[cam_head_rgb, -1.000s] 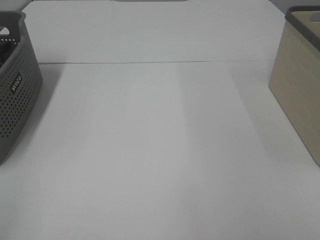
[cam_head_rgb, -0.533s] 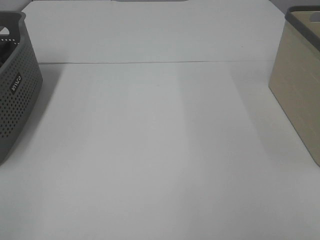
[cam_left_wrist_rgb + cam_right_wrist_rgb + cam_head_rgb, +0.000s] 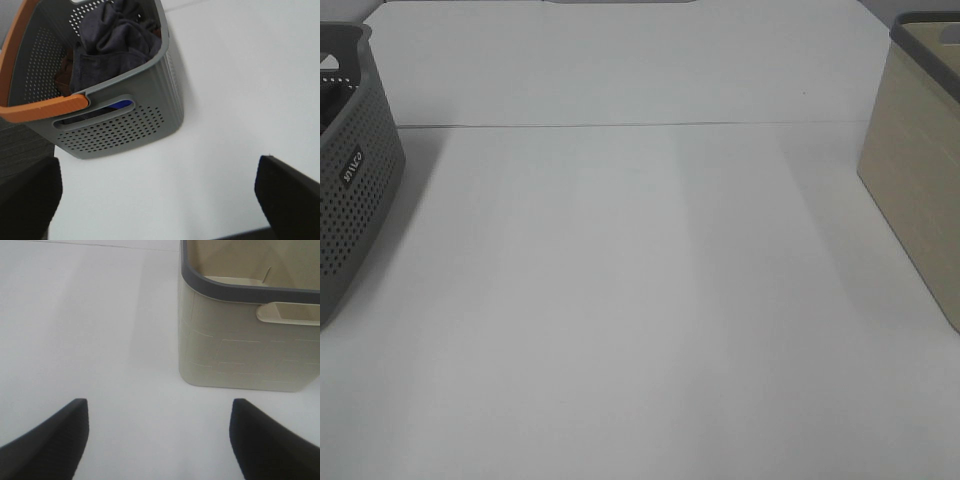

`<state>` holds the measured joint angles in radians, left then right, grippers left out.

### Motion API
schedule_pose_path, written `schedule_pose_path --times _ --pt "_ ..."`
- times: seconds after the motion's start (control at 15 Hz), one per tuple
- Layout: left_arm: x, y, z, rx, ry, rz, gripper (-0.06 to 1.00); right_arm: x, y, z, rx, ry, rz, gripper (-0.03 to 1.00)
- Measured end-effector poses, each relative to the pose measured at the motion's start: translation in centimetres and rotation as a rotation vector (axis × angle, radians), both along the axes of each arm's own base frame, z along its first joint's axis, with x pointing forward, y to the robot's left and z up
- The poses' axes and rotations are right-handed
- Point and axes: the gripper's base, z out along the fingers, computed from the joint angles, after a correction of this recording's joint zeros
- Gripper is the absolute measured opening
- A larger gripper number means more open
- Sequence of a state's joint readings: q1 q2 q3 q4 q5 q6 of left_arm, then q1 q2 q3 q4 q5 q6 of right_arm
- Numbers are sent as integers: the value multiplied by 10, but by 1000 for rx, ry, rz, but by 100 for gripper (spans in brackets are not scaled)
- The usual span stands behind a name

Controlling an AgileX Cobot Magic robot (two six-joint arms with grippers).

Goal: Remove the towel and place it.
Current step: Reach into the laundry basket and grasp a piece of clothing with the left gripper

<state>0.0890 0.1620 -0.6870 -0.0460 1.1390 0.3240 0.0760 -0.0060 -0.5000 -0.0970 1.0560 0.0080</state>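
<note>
The towel (image 3: 112, 40) lies crumpled inside the grey perforated basket (image 3: 125, 130) at the left edge of the counter (image 3: 640, 300). Bunched like this, it shows no readable long axis or heading. The left pincer (image 3: 157, 167) hangs beside the basket, jaws wide and empty. It is best to come down on the highest fold, clear of the orange handle (image 3: 45, 107), and pinch several layers. The right pincer (image 3: 159, 412), also wide and empty, hangs near the beige basket (image 3: 235, 350).

open table (image 3: 640, 300) between grey basket (image 3: 350, 200), beige basket (image 3: 920, 190)
</note>
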Motion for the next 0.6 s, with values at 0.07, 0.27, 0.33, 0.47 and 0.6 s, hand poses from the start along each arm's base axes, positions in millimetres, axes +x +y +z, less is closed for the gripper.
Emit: schedule_pose_path --times 0.07,0.27,0.33,0.47,0.6 --pt "9 1 15 83 79 -58 99 0 0 0 0 0 0 76" --pt "63 6 63 270 206 -207 99 0 0 0 0 0 0 76" --pt "87 8 75 309 245 -240 99 0 0 0 0 0 0 76" --pt "128 15 91 376 305 -267 99 0 0 0 0 0 0 76" --pt "223 31 106 480 415 -289 99 0 0 0 0 0 0 76"
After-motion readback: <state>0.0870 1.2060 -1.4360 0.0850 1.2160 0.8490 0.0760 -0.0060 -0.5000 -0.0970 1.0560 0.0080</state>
